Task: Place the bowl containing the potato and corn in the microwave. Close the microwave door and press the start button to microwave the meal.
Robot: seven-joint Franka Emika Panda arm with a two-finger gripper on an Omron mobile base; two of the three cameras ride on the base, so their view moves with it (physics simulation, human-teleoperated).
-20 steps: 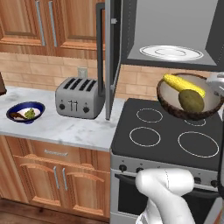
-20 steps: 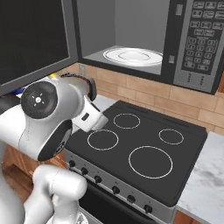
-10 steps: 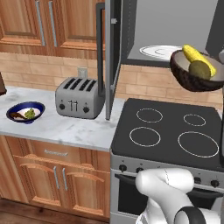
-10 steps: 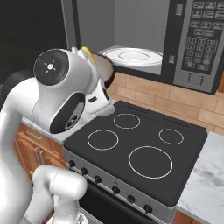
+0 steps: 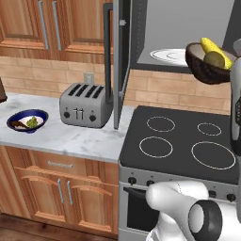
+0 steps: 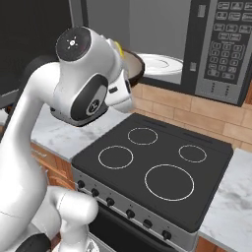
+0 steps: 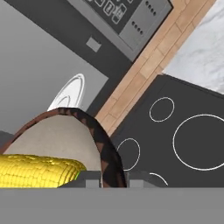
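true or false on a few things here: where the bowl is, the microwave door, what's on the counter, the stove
1. The bowl is held up in the air before the microwave opening. True.
2. The microwave door is shut. False: it stands wide open.
3. The corn and the potato lie in the bowl. True.
4. The toaster sits on the stove. False: it sits on the marble counter, left of the stove.
5. The turntable plate carries the bowl. False: the plate is bare.

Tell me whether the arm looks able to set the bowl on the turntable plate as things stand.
Probably yes. The microwave door stands wide open, the white plate lies bare, and the bowl, gripped at its rim by the gripper, hangs in front of the opening at about its height.
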